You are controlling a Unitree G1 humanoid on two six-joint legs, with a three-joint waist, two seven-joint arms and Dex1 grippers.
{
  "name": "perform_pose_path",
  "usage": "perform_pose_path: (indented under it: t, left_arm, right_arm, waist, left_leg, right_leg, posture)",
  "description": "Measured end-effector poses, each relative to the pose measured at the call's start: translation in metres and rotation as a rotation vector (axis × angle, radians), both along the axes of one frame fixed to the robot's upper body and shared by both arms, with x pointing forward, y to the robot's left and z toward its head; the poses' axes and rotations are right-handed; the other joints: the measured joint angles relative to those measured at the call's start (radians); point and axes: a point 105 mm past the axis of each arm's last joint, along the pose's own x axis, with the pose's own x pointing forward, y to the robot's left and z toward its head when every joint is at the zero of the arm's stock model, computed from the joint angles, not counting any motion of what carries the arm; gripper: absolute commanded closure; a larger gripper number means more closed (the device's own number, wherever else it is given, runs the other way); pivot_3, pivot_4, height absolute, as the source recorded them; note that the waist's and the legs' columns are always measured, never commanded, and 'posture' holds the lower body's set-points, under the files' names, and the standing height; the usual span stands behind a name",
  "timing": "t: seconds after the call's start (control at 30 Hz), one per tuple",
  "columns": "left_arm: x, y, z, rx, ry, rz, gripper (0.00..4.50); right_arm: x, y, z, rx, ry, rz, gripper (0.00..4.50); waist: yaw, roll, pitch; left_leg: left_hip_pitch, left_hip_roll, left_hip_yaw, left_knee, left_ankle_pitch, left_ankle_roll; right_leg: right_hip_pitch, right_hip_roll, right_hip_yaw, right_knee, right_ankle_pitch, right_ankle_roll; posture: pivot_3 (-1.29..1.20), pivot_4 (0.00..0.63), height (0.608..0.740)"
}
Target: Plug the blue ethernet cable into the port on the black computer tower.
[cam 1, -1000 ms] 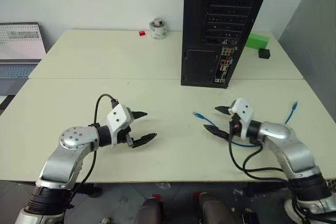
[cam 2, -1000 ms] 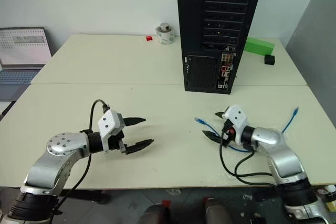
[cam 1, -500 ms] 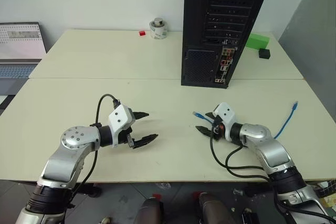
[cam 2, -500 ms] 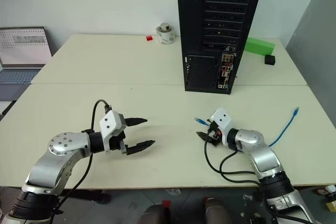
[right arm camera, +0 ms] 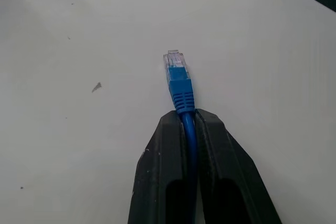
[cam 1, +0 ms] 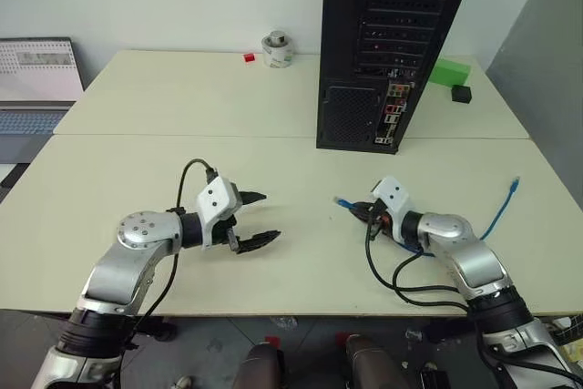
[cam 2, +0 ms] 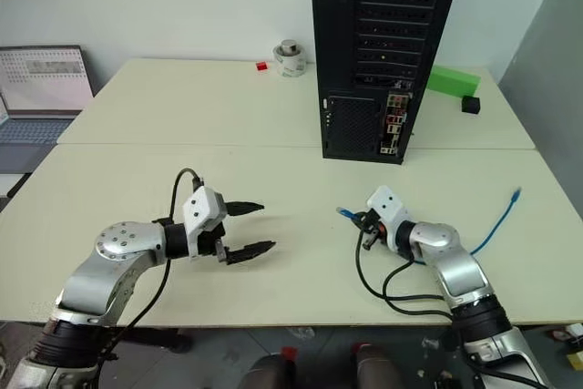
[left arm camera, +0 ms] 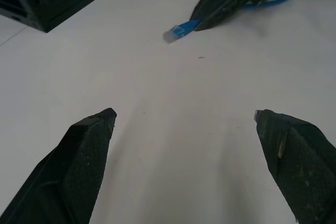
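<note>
The blue ethernet cable [cam 1: 496, 212] lies on the cream table [cam 1: 182, 107], running from a loose end at the right to a translucent plug [right arm camera: 177, 72] near the middle. My right gripper [right arm camera: 185, 115] is shut on the cable just behind that plug, which sticks out past the fingertips and rests low over the table. In the left eye view the right gripper [cam 1: 362, 211] sits in front of the black computer tower [cam 1: 383, 43], whose rear strip of coloured connectors [cam 1: 392, 116] faces me. My left gripper [cam 1: 267, 216] hovers open and empty to the left of the plug.
A laptop [cam 1: 36, 79] stands at the far left edge. A tape roll [cam 1: 277, 49] and a small red piece [cam 1: 248, 57] sit at the back. A green block [cam 1: 446, 71] and a small black box [cam 1: 460, 93] lie right of the tower.
My right gripper moved left and down to the cable's near end and shut on it behind the plug. The left gripper has stayed open in about the same place.
</note>
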Motion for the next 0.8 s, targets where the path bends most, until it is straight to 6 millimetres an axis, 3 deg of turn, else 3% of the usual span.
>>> perform_pose_path:
  t: [0.37, 0.67, 0.8]
  left_arm:
    - [0.020, -0.029, -0.004, 0.036, -0.001, -0.181, 0.00]
    - [0.020, -0.045, -0.004, 0.038, -0.022, -0.292, 0.00]
    - [0.019, -0.047, -0.003, 0.040, -0.027, -0.317, 0.72]
  right_arm:
    - [-0.035, 0.037, 0.025, -0.042, -0.010, 0.311, 4.50]
    - [-0.045, 0.047, 0.030, -0.045, 0.005, 0.368, 4.50]
    - [-0.045, 0.047, 0.030, -0.046, 0.013, 0.366, 4.50]
  waist:
    - [0.000, 0.000, 0.000]
    - [0.000, 0.000, 0.000]
    - [0.000, 0.000, 0.000]
  left_leg:
    - [-0.001, 0.000, -0.001, 0.000, 0.000, 0.000]
    - [-0.002, 0.000, -0.002, 0.001, 0.000, 0.000]
    - [-0.003, 0.000, -0.002, 0.001, 0.000, 0.000]
  right_leg:
    - [0.000, 0.002, 0.000, 0.000, 0.000, 0.000]
    - [-0.001, 0.002, -0.001, 0.000, 0.000, 0.000]
    - [-0.001, 0.002, -0.001, 0.000, 0.000, 0.000]
  posture:
    - [0.00, 0.150, 0.740]
    - [0.00, 0.150, 0.740]
    - [0.00, 0.150, 0.740]
